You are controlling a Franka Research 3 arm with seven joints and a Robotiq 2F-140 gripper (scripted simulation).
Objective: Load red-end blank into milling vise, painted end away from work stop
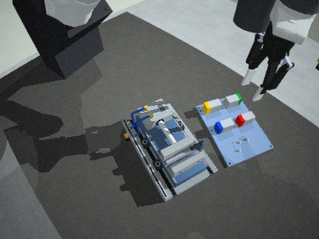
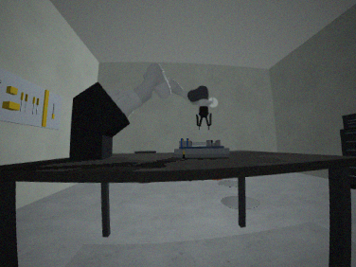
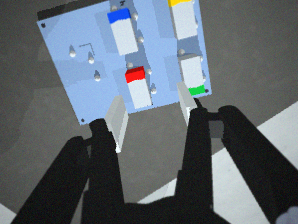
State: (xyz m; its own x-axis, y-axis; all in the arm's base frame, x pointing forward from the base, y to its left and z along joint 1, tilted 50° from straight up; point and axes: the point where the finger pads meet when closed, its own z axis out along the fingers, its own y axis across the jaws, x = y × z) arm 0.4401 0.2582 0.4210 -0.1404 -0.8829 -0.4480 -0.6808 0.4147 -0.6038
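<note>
The black two-finger gripper [image 1: 254,88] hung in the air above the far right part of the dark grey counter [image 1: 85,178], well clear of every item. Its fingers stood partly apart with nothing between them. In the wrist view the two pale finger pads framed bare counter just beside the near edge of the plate.

The flat light-blue infeed plate [image 1: 254,150] lay on the counter toward its right side. Four grey rectangular blanks lay flat on the plate, apart from one another:
- the grey blank with the red end [image 1: 245,119], on the plate beside the green-ended one and in front of the blue-ended one as seen from the wrist;
- the grey blank with the blue end [image 1: 224,125];
- the grey blank with the yellow end [image 1: 213,106];
- the grey blank with the green end [image 1: 234,100], nearest the gripper's right-hand pad in the wrist view.

Small pale locating pins [image 3: 98,75] stood on the plate, some just beside the blanks.

The grey and blue milling vise [image 1: 171,144] sat on its raised grey plate [image 1: 163,196] near the middle of the counter, just left of the infeed plate. Blue hoses [image 1: 137,116] ran to its far end block. No blank lay between the jaws.
</note>
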